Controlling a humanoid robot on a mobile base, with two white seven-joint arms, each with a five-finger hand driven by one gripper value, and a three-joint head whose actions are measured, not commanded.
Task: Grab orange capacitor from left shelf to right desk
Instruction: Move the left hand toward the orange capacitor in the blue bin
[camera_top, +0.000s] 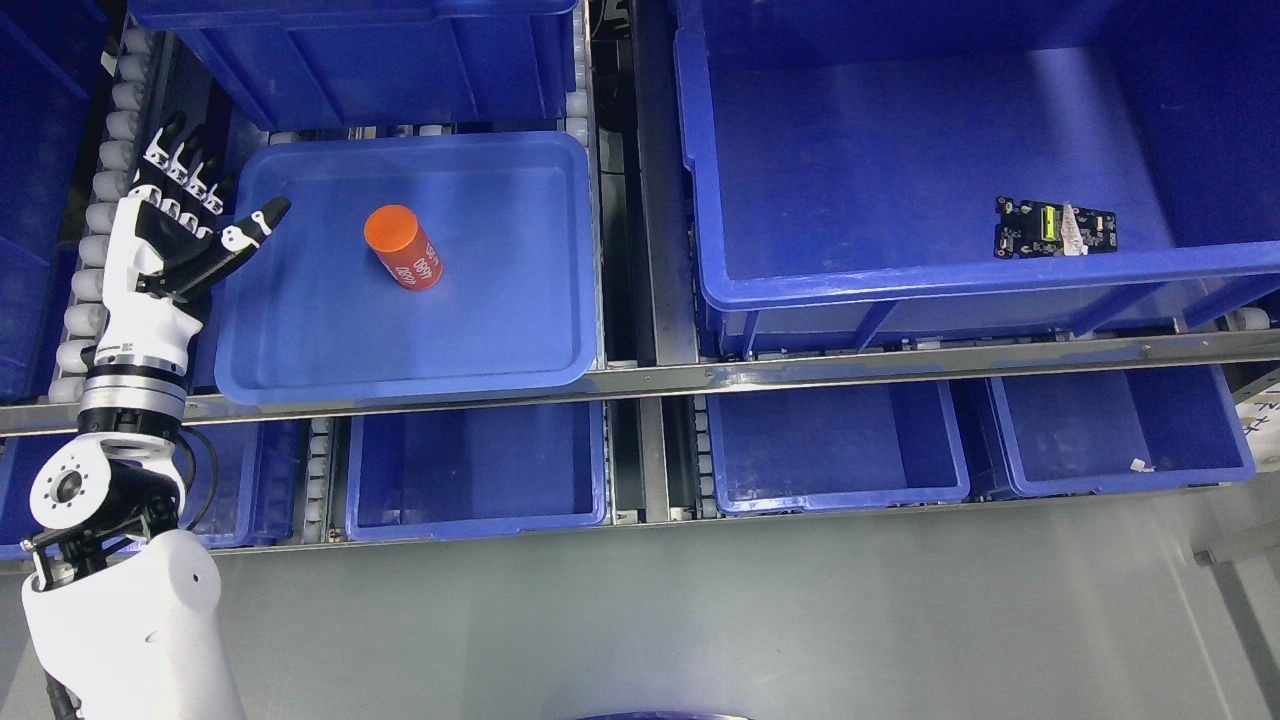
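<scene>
An orange cylindrical capacitor (404, 247) with white print stands in a shallow blue tray (330, 340) on the upper shelf level. My left hand (190, 215), white with black fingers, hovers over the tray's left rim with its fingers spread and its thumb pointing toward the capacitor. A clear gap lies between the thumb tip and the capacitor. The hand holds nothing. My right arm does not show.
A large deep blue bin (900, 280) to the right holds a small black circuit board (1055, 228). Another blue bin (350, 50) sits behind the tray. Several blue bins (480, 470) fill the lower shelf. A metal rail (700, 375) fronts the shelf; grey floor lies below.
</scene>
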